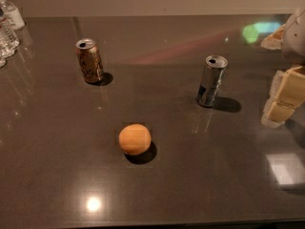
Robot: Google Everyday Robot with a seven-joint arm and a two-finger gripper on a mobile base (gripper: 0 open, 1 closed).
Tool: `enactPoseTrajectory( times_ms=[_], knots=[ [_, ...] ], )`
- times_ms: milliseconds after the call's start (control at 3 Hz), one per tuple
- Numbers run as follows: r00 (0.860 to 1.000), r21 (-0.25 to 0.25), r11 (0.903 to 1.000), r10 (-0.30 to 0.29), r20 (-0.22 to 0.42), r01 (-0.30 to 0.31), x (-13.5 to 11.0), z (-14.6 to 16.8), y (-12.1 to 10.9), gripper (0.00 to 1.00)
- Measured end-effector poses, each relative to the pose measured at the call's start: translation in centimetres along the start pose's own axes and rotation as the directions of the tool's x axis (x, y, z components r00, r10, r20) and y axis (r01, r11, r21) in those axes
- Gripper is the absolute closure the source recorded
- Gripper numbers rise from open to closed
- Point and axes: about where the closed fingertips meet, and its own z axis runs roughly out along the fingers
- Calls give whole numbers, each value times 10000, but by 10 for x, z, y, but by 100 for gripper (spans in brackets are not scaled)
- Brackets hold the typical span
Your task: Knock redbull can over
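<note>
At right edge of frame, our gripper (282, 99) hangs apart from upright redbull can (211, 81), right of centre; it is released, not clenched. Approach step, we judge; next: sideways push high on can.

Dim, warm light; glare dots the counter (57, 142), shadows fall rightward, my gripper (282, 98) pale at the right edge.

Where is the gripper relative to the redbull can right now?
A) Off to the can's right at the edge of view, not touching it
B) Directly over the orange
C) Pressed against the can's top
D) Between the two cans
A. The gripper sits at the right edge of the camera view, with bare table between it and the upright redbull can.
</note>
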Motion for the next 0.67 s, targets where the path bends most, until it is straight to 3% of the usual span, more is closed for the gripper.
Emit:
enactPoseTrajectory(
  times_ms=[333, 667],
  knots=[
    [10000, 24, 10000, 2, 25, -2, 0, 0, -1, 0],
    [9980, -91, 9995, 296, 554, -291, -4, 8, -12, 0]
  ],
)
